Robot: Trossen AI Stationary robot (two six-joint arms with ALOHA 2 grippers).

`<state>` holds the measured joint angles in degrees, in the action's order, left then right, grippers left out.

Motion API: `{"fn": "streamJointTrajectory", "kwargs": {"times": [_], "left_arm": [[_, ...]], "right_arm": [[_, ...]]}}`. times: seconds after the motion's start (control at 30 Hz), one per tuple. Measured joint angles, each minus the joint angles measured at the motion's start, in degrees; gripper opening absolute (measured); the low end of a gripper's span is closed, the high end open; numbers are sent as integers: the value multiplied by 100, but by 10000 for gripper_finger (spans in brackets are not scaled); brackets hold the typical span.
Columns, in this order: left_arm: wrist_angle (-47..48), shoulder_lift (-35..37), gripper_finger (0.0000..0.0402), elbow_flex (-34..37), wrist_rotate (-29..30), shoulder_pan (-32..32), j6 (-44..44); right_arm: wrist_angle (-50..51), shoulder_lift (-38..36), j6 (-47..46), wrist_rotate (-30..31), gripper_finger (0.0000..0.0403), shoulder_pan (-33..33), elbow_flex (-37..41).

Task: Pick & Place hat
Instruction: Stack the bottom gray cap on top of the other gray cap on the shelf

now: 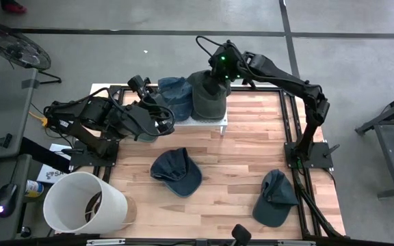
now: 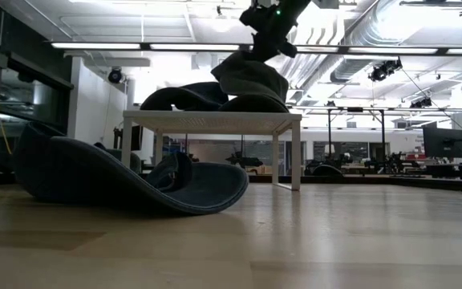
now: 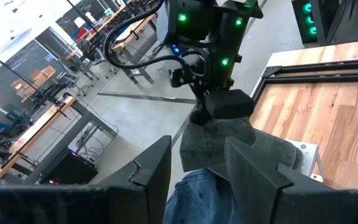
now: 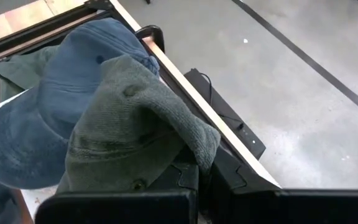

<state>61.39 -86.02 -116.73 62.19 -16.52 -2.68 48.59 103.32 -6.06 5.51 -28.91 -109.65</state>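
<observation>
A grey-green hat [image 1: 207, 99] [image 4: 135, 124] hangs from my right gripper [image 1: 217, 80] [image 2: 267, 32], which is shut on it above a small white raised platform [image 1: 214, 121] [image 2: 211, 119]. A blue denim cap [image 1: 173, 90] [image 4: 55, 99] lies on the platform beside it. My left gripper [image 1: 164, 113] [image 3: 197, 149] is open at the platform's left side, its fingers well above the denim cap [image 3: 197, 196]. On the table top lie a dark blue cap [image 1: 176, 171] [image 2: 135, 181] and a green cap [image 1: 274, 198]. My right gripper pinches the grey-green hat by a bunched fold at its top [image 3: 211, 121] between its two fingers [image 3: 225, 102], coming from above and pointing down. The hat hangs tilted below the fingers, and its lower part [image 2: 255, 103] rests on the pile on the platform.
A white bucket [image 1: 84, 201] stands at the table's near left corner. Black frame rails [image 1: 296, 130] run along the right and far edges. Bare wood [image 1: 245, 160] lies between the platform and the two loose caps.
</observation>
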Motion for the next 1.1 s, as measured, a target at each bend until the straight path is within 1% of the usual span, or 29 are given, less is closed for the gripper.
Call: {"fn": "streamJointTrajectory", "kwargs": {"times": [0.2, 0.43, 0.77, 0.93, 1.0, 1.1], "left_arm": [[-15, 0, 147, 0, -3, 1, 9], [-37, 0, 147, 0, -4, 1, 9], [-39, 0, 147, 0, -3, -1, 6], [-40, 0, 147, 0, -2, 1, 6], [-39, 0, 147, 0, -2, 0, 4], [-37, 0, 147, 0, -2, 1, 2]], "right_arm": [[32, 188, -59, -45, 0, 3, 0], [-3, 430, -67, 36, 0, -2, 0], [50, 727, -151, -143, 0, -74, -2], [4, 738, -153, -213, 1, -72, -2], [4, 737, -149, -252, 5, -72, -2], [8, 714, -149, -173, 23, -72, -2]]}}
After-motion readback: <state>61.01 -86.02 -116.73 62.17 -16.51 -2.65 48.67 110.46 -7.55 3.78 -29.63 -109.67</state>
